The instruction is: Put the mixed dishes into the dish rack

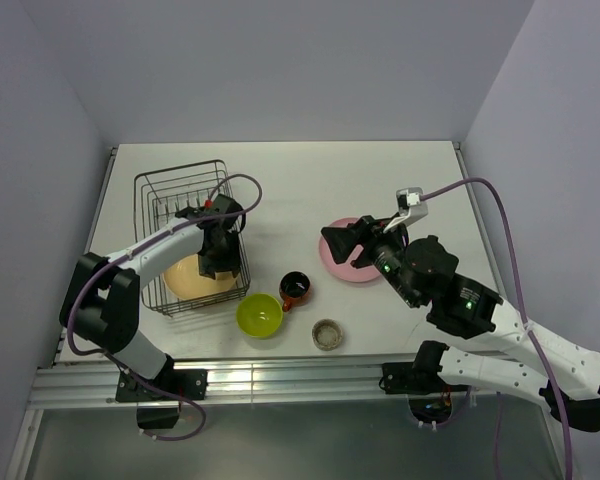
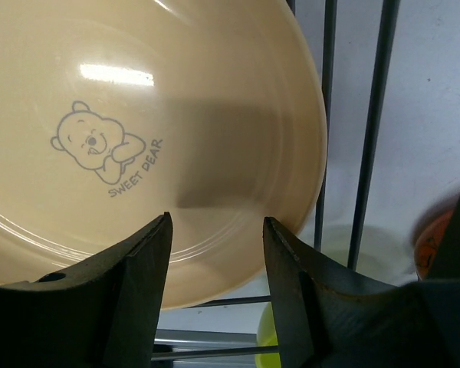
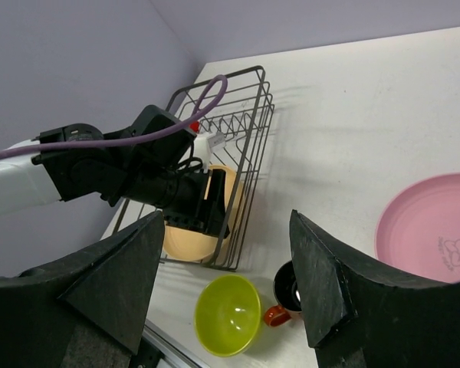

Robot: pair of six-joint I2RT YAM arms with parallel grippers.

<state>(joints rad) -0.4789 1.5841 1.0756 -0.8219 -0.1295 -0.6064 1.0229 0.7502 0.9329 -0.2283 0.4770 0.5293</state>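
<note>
The black wire dish rack (image 1: 180, 200) stands at the left. The yellow-orange plate (image 1: 192, 277) lies in its near end. My left gripper (image 1: 220, 250) is open just above that plate's right part; the left wrist view shows the plate (image 2: 138, 115) beyond the spread jaws of my left gripper (image 2: 215, 253), which hold nothing. The pink plate (image 1: 358, 268) lies on the table, partly hidden under my open, empty right gripper (image 1: 348, 240). The lime-green bowl (image 1: 259, 315), the red-orange mug (image 1: 295, 288) and the grey-beige cup (image 1: 327, 334) stand on the table near the front.
The right wrist view shows the rack (image 3: 245, 100), the left arm (image 3: 100, 165), the bowl (image 3: 226, 314), the mug (image 3: 291, 291) and the pink plate (image 3: 433, 230). Walls close the table on three sides. A metal rail (image 1: 280, 380) runs along the front edge.
</note>
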